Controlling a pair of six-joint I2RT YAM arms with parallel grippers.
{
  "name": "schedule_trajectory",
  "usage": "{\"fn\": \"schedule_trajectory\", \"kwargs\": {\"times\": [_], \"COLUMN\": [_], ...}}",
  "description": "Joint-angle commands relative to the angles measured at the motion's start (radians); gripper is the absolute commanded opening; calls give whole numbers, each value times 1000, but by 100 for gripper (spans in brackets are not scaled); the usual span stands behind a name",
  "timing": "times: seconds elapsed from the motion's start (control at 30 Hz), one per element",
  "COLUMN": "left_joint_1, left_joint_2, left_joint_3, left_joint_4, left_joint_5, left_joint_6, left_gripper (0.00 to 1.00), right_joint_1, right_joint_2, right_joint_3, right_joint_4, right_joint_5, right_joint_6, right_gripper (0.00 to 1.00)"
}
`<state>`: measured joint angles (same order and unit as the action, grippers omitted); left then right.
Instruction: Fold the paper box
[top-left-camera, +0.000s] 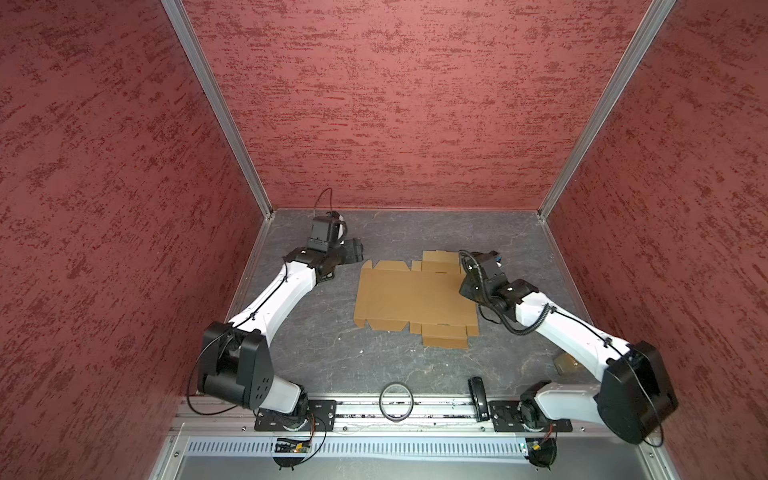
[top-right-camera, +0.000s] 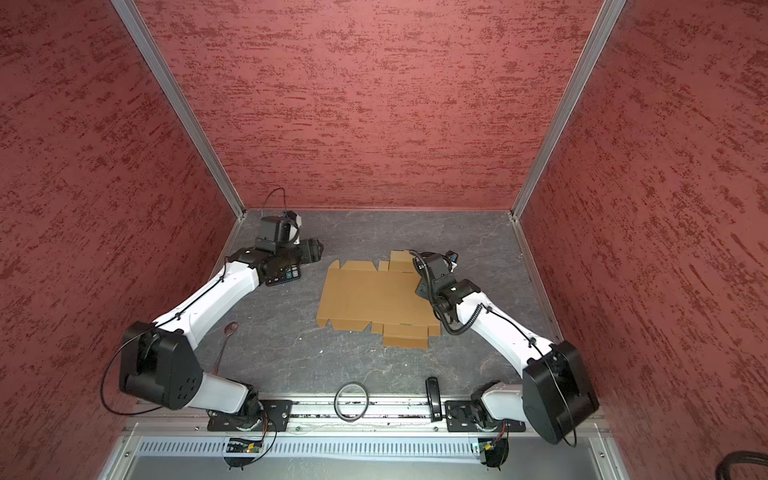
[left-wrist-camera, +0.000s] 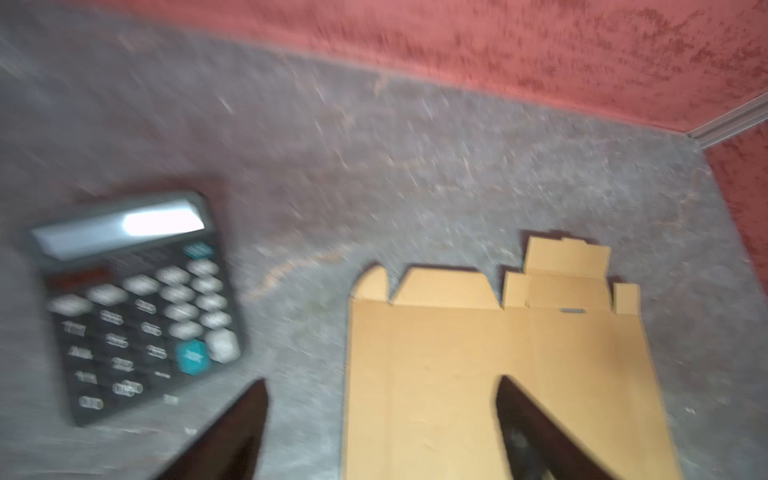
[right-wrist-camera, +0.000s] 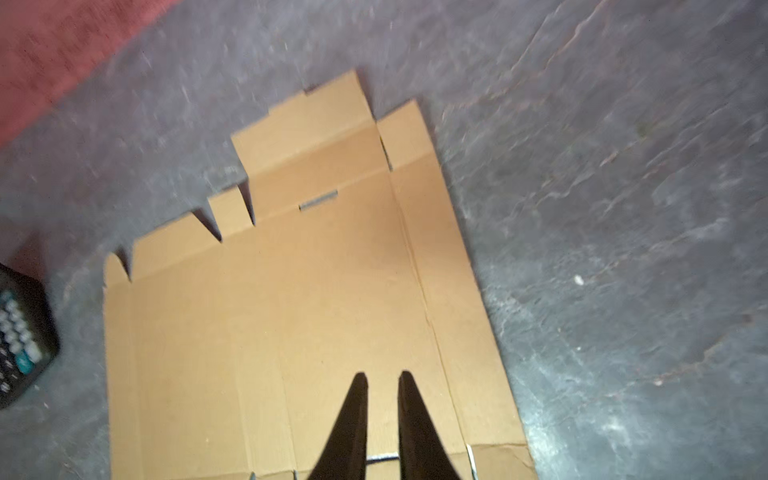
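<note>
Right gripper (right-wrist-camera: 382, 376), fingers nearly pressed together with a narrow gap and pinching nothing, hovers over the right part of the paper box (right-wrist-camera: 291, 311); left gripper (left-wrist-camera: 380, 384), fingers spread, straddles the sheet's left edge. Cardboard lies fully flat mid-table, no flap raised: folding not yet begun. Calculator (left-wrist-camera: 137, 307) rests beside it.

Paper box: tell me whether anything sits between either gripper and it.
Nothing visible does. The paper box lies flat and bare; the right gripper is over it, the left gripper at its edge. The calculator lies off to the side.
</note>
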<state>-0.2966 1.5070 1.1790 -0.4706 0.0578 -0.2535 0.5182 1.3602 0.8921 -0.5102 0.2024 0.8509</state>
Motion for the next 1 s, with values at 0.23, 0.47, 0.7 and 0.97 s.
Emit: {"fn": "schedule_trajectory", "kwargs": {"times": [0.23,0.47,0.7,0.97], "left_joint_1": [-134,-148,-147,-135], "left_joint_2": [136,230,306,361], "left_joint_3": [45,34,15,-25], "left_joint_4": [-141,-118,-79,-39], "left_joint_5": [54,34,25,13], "left_joint_6": [14,11,-7,-44], "left_gripper": [10,4,0,0], "right_joint_1": [87,86,72,15], "right_joint_2": [158,208,270,302], "right_joint_3": [11,-23,-14,-41], "right_joint_4": [15,58,66,134], "right_joint_5": [-98,-107,-109,-139], "right_joint_6": [140,172,181,169], "right_gripper": [10,9,9,9]}}
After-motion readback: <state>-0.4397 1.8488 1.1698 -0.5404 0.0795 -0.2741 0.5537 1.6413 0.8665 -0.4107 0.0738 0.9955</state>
